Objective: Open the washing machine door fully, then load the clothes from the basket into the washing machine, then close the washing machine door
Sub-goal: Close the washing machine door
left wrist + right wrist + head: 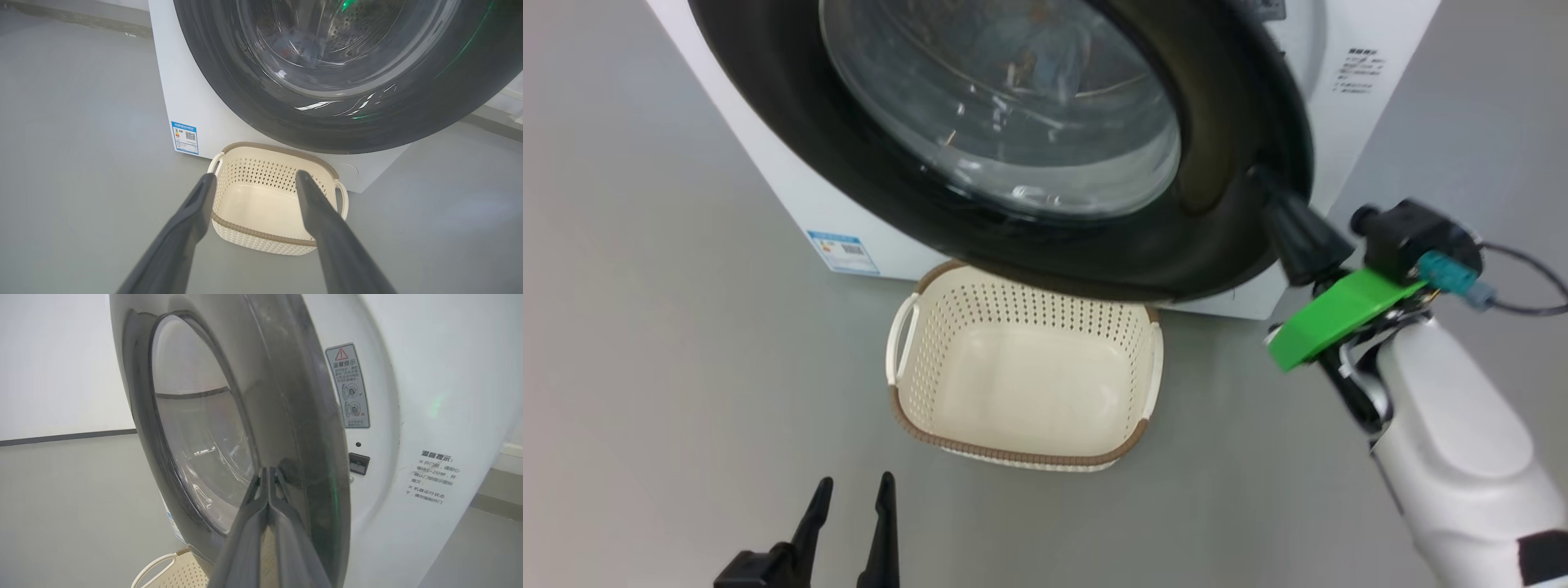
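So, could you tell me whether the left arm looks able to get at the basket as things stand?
Probably yes: the left tool hangs open, pointing toward the basket, with just floor between them. The washing machine door overhangs only its far rim, so the near side looks free.

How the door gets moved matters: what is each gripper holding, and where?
Nothing is held. The right gripper is shut, tips against the black ring of the washing machine door; the left gripper is open, empty.

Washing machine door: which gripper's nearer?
Right. The right gripper, shut, has its tips at the black ring of the washing machine door; the left gripper hangs open, low before the basket, clear of it.
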Available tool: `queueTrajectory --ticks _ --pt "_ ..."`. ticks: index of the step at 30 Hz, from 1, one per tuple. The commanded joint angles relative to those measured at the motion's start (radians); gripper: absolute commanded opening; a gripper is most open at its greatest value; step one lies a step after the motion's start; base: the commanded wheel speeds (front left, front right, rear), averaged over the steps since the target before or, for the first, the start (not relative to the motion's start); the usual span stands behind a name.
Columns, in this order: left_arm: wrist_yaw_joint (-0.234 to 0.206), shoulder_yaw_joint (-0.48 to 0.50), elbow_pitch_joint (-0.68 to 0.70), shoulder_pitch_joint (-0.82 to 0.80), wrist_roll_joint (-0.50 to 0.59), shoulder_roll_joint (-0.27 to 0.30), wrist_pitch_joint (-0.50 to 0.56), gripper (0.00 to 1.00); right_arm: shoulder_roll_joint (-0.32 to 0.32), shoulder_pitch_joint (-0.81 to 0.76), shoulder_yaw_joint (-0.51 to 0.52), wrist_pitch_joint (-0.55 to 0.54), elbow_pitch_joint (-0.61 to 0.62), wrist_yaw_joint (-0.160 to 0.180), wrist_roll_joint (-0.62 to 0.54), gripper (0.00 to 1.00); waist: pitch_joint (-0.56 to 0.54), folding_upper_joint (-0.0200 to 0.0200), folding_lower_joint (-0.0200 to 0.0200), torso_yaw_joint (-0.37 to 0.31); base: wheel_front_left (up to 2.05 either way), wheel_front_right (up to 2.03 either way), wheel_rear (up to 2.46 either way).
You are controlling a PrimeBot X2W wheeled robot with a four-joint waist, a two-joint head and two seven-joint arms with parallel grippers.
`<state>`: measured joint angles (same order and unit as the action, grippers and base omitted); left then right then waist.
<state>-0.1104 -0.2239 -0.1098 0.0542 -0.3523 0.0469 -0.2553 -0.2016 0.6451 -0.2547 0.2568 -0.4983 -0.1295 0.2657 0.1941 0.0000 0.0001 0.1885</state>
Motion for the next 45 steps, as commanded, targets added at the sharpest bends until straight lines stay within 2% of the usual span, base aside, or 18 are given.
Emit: queueTrajectory --ticks 1,17,25,30,38,39,40,41,42,43,45 --pt "-0.006 0.022 0.029 -0.035 -0.010 0.003 -0.006 1.00 -0.015 0.038 0.002 0.005 0.008 -0.001 0.008 0.00 0.030 0.0000 -0.0001 0.018 0.00 0.00 0.00" --pt "-0.011 -0.043 0.043 -0.097 -0.018 0.003 -0.006 1.00 -0.144 0.228 0.059 0.005 -0.115 -0.001 -0.012 0.00 0.148 0.0000 -0.0001 0.116 0.00 0.00 0.00" --pt "-0.014 -0.069 0.059 -0.110 -0.031 0.003 -0.006 1.00 -0.190 0.303 0.127 0.005 -0.159 -0.001 -0.050 0.00 0.148 0.0000 -0.0001 0.146 0.00 0.00 0.00" --pt "-0.013 -0.067 0.067 -0.105 -0.033 0.003 -0.006 1.00 -0.186 0.288 0.166 0.005 -0.152 -0.001 -0.065 0.00 0.125 0.0000 -0.0001 0.140 0.00 0.00 0.00" --pt "0.004 -0.025 0.094 -0.096 -0.023 0.003 -0.006 1.00 -0.146 0.150 0.143 0.005 -0.041 -0.001 -0.056 0.02 0.050 0.0000 -0.0001 0.086 0.00 0.00 0.00" --pt "0.007 -0.017 0.100 -0.094 -0.020 0.003 -0.006 1.00 -0.138 0.125 0.142 0.005 -0.024 -0.001 -0.051 0.25 0.036 0.0000 -0.0001 0.077 0.00 0.00 0.00" --pt "0.010 -0.010 0.104 -0.090 -0.018 0.003 -0.006 1.00 -0.129 0.099 0.144 0.005 -0.006 -0.001 -0.045 0.37 0.022 0.0000 -0.0001 0.068 0.00 0.00 0.00" --pt "0.013 -0.001 0.107 -0.085 -0.016 0.003 -0.006 1.00 -0.119 0.071 0.148 0.005 0.014 -0.001 -0.040 0.45 0.008 0.0000 -0.0001 0.058 0.00 0.00 0.00" --pt "0.015 0.009 0.110 -0.080 -0.013 0.003 -0.006 1.00 -0.108 0.040 0.152 0.005 0.037 -0.001 -0.038 0.81 -0.007 0.0000 -0.0001 0.047 0.00 0.00 0.00" --pt "0.019 0.017 0.112 -0.074 -0.011 0.003 -0.006 1.00 -0.098 0.008 0.154 0.005 0.057 -0.001 -0.037 1.00 -0.023 0.0000 -0.0001 0.037 0.00 0.00 0.00" --pt "0.023 0.040 0.116 -0.063 -0.019 0.003 -0.006 1.00 -0.073 -0.056 0.168 0.005 0.105 -0.001 -0.023 1.00 -0.053 0.0000 -0.0001 0.015 0.00 0.00 0.00"
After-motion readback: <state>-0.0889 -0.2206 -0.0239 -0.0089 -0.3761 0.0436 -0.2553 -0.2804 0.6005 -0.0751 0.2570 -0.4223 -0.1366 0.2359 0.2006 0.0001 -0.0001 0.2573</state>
